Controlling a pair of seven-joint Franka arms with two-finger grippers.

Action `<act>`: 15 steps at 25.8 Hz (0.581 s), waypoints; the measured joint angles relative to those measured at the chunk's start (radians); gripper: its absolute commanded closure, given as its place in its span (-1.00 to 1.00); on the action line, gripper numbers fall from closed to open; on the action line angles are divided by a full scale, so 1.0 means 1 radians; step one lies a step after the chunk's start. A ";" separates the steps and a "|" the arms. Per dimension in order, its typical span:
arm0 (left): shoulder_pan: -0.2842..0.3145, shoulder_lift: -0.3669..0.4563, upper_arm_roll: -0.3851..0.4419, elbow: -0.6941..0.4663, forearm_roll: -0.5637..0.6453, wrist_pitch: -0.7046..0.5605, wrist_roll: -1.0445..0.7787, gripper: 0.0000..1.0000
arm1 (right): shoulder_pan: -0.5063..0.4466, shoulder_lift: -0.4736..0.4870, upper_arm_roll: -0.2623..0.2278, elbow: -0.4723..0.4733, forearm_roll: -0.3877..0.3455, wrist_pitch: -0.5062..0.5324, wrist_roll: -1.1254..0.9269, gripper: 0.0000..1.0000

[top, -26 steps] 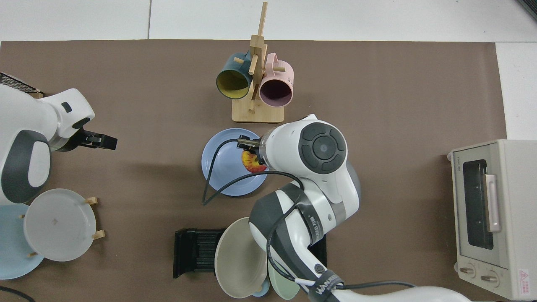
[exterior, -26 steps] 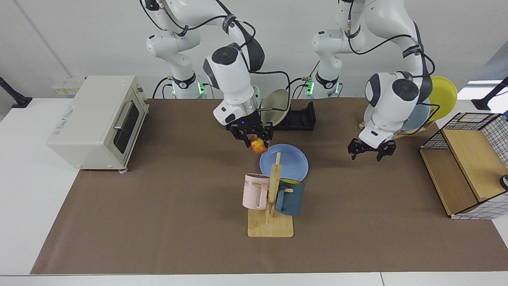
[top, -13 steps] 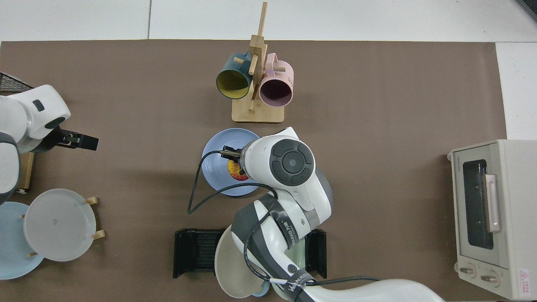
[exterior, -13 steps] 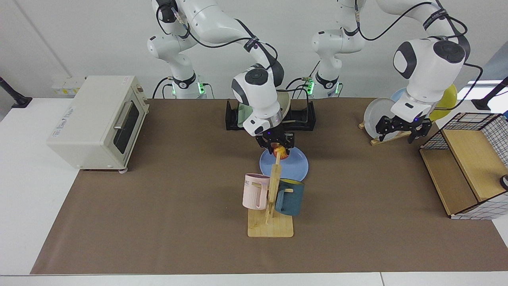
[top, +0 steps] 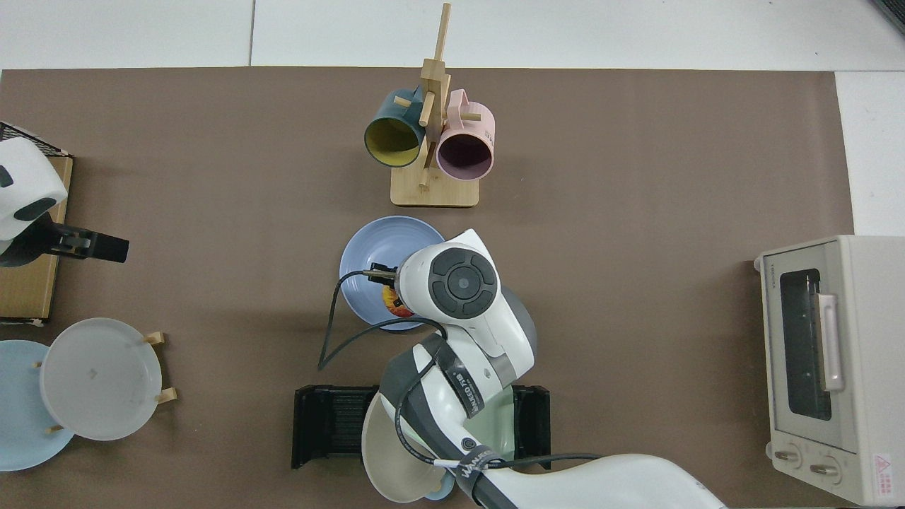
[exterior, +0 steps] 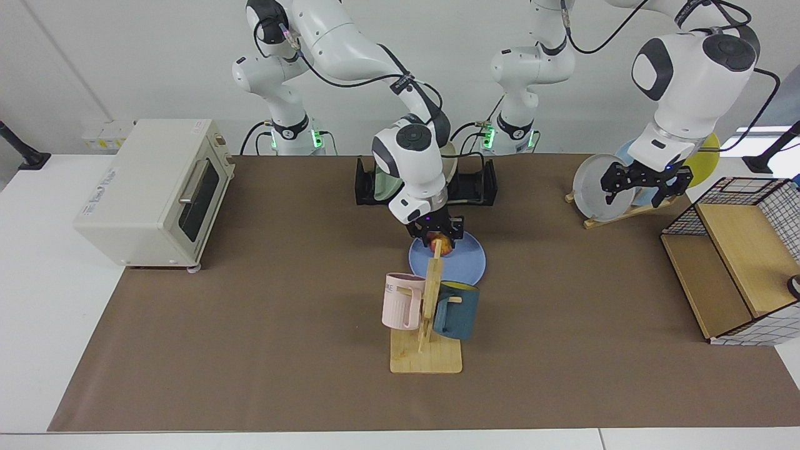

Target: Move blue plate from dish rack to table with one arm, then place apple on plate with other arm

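Note:
The blue plate (exterior: 462,259) (top: 371,247) lies flat on the brown table (exterior: 250,312), in front of the black dish rack (exterior: 478,184) (top: 329,424). My right gripper (exterior: 436,239) reaches down over the plate's rack-side half and is open around the apple (exterior: 437,243) (top: 393,302), low over the plate; whether the apple touches it I cannot tell. The wrist hides most of the apple from above. My left gripper (exterior: 645,182) (top: 106,249) hangs open and holds nothing, up by the wooden plate stand, far from the plate.
A wooden mug tree (exterior: 428,306) with a pink and a dark blue mug stands just in front of the plate. A toaster oven (exterior: 156,187) stands at one end. A grey plate (exterior: 594,187) on its stand and a wire-sided wooden shelf (exterior: 737,262) are at the other.
My right gripper carried the apple over the blue plate and lowered it. My left arm rose and drew back toward the plate stand.

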 measured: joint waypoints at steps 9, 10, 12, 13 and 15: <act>0.000 -0.009 0.000 0.052 0.000 -0.034 0.000 -1.00 | -0.082 -0.025 -0.015 0.145 -0.026 -0.278 -0.125 -1.00; 0.000 -0.009 0.000 0.054 0.000 -0.035 0.000 -1.00 | -0.101 -0.035 -0.015 0.161 -0.026 -0.322 -0.160 -1.00; 0.000 -0.009 -0.001 0.058 0.000 -0.038 0.000 -1.00 | -0.150 -0.066 -0.016 0.187 -0.025 -0.400 -0.248 -1.00; 0.000 -0.009 -0.002 0.059 0.000 -0.039 0.000 -1.00 | -0.175 -0.086 -0.016 0.196 -0.025 -0.436 -0.295 -1.00; 0.000 -0.009 -0.003 0.060 0.000 -0.041 0.000 -1.00 | -0.216 -0.124 -0.017 0.203 -0.025 -0.503 -0.376 -1.00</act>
